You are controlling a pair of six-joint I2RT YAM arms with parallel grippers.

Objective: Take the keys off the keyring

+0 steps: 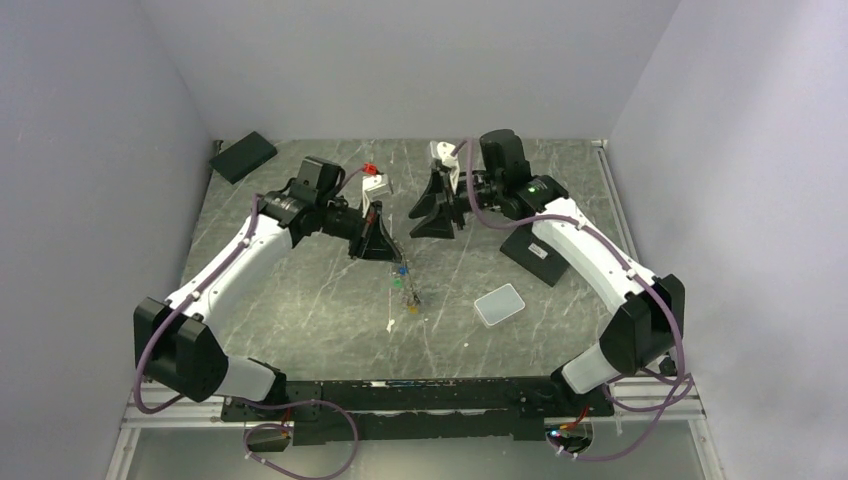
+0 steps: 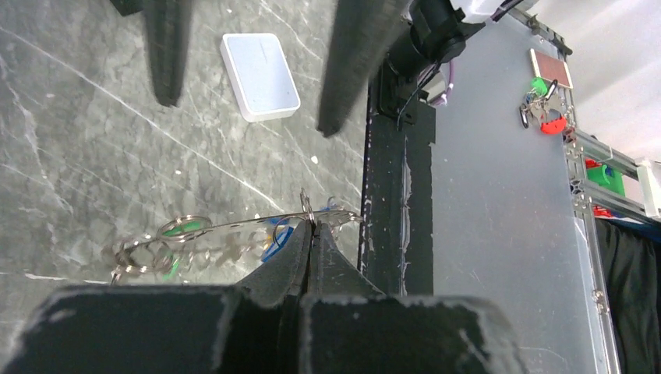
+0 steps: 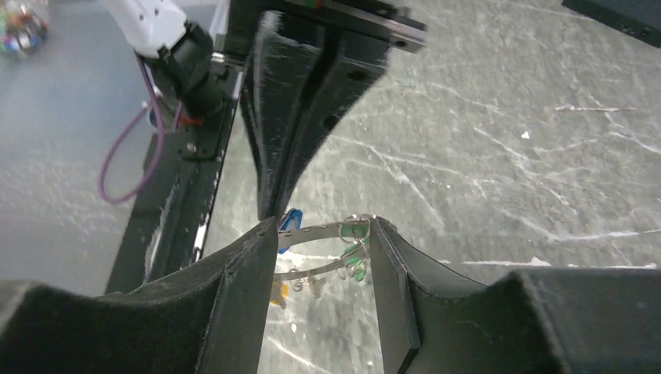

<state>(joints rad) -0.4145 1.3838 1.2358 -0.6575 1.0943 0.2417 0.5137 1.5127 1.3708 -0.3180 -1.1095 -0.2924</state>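
Left gripper (image 2: 312,234): clamped shut on the keyring (image 2: 257,222) at frame centre, evidently to steady it while the keys (image 2: 218,253) trail lower left. Right gripper (image 3: 323,226): fingers apart, ring lying beyond the tips, judged positioned to work a key, not gripping.

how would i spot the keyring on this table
Start at the grey marble table and find the left arm's black pincer near its middle. Pinched in its shut tips is the keyring, a thin wire loop strung with small silver keys, unlike the plain pale tray nearby.
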